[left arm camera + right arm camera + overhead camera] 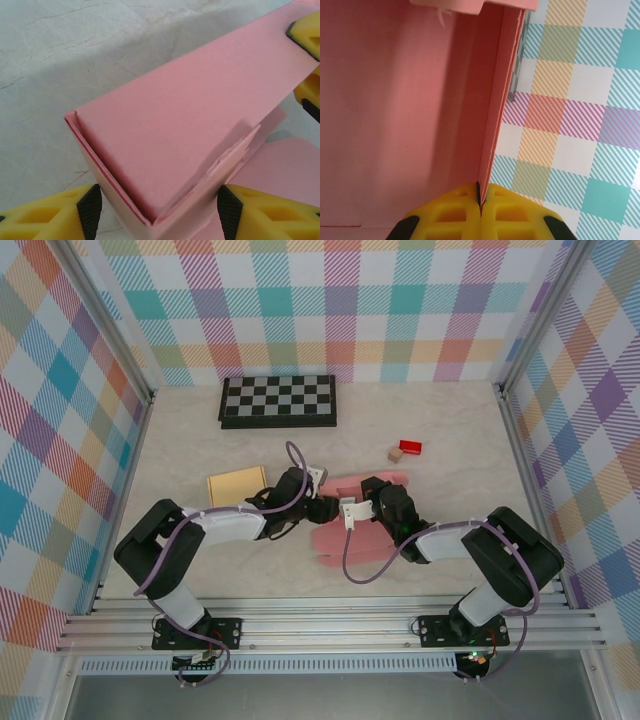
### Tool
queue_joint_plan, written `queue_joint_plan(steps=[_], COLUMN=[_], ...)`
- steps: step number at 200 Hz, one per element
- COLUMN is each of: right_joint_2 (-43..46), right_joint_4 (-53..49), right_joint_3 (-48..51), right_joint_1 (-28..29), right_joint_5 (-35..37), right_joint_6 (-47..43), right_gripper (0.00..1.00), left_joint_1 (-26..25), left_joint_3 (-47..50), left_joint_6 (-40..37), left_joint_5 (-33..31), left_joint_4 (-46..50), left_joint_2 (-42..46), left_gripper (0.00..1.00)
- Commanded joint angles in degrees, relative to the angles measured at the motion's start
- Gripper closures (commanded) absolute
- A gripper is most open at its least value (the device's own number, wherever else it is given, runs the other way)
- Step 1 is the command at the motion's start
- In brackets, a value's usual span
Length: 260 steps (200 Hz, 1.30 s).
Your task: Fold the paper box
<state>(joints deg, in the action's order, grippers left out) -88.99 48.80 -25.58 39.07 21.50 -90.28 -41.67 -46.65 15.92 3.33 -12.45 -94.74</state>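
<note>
**1. Paper box.** The pink paper box (335,540) lies on the table (450,410) near the centre of the top view, slightly toward 6 o'clock. It is partly formed. In the left wrist view one corner stands up, with two walls meeting at a doubled edge. A flat pink panel lies on the table at 4 o'clock from that corner.

**2. Left end effector.** My left end effector (160,216) stands at a medium width and straddles the raised corner. One black pad (90,212) lies against the outer wall at 7 o'clock, and the other lies against the opposite wall at 5 o'clock. The corner is held between them.

**3. Right end effector.** My right end effector (480,200) is closed to a seam, with the thin edge of an upright box wall pinched in it. In the left wrist view its yellow fingers grip the far end of the long wall at 2 o'clock.

**4. Surroundings.** A chessboard (279,400) lies at 12 o'clock from the box. A red block (410,447) sits at 2 o'clock, with a small tan block (395,454) just beside it. A flat tan card (237,486) lies at 10 o'clock.
</note>
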Motion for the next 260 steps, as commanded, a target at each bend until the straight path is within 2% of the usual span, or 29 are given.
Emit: queue_joint_plan(steps=[1, 58, 90, 129, 147, 158, 171, 195, 221, 240, 260], right_joint_2=[0.92, 3.67, 5.67, 11.22, 13.68, 14.26, 14.4, 11.96, 7.0, 1.96, -2.6], right_joint_4=[-2.42, -3.16, -4.64, -12.18, -19.92, -22.56, -26.45, -28.65, -28.07, -22.26, -17.87], right_joint_3=[0.62, 0.8, 1.0, 0.58, -0.41, -0.88, -1.74, -3.26, -5.62, -6.31, -7.25], right_joint_1=[1.36, 1.67, 1.63, 1.7, 1.71, 1.64, 1.7, 1.58, 1.1, 0.72, -0.19], right_joint_5=[-1.13, -0.51, -0.67, -3.01, -5.09, -5.85, -7.01, -7.46, -4.6, -1.03, -0.68], right_joint_6=[-0.65, -0.33, 0.39, 3.35, 5.77, 6.75, 7.69, 9.13, 10.08, 8.14, 6.04], right_gripper=[1.0, 1.0, 1.0, 1.0, 1.0, 1.0, 1.0, 1.0, 1.0, 1.0, 1.0], left_joint_1=[-1.52, -4.11, -4.09, -4.12, -4.12, -4.05, -4.07, -4.12, -4.11, -4.04, -4.02], left_joint_3=[-1.24, -1.31, -1.37, -1.3, -1.25, -0.99, -0.35, 0.16, 0.07, 0.53, 0.65], left_joint_6=[1.31, -1.65, -3.27, -2.82, -3.27, -3.52, -4.52, -6.2, -8.53, -10.55, -13.2], left_joint_5=[-5.57, -13.99, -16.7, -22.33, -25.26, -26.32, -24.45, -19.04, -11.99, -7.22, -3.44], left_joint_4=[1.74, 6.65, 7.51, 8.57, 8.5, 7.85, 5.22, 0.72, -1.32, -0.75, 2.23], left_joint_2=[-1.15, -1.75, -2.42, -2.99, -2.96, -2.92, -2.4, -1.29, 0.22, 2.11, 3.61], left_gripper=[0.35, 0.4, 0.52, 0.62, 0.7, 0.71, 0.68, 0.51, 0.49, 0.49, 0.48])
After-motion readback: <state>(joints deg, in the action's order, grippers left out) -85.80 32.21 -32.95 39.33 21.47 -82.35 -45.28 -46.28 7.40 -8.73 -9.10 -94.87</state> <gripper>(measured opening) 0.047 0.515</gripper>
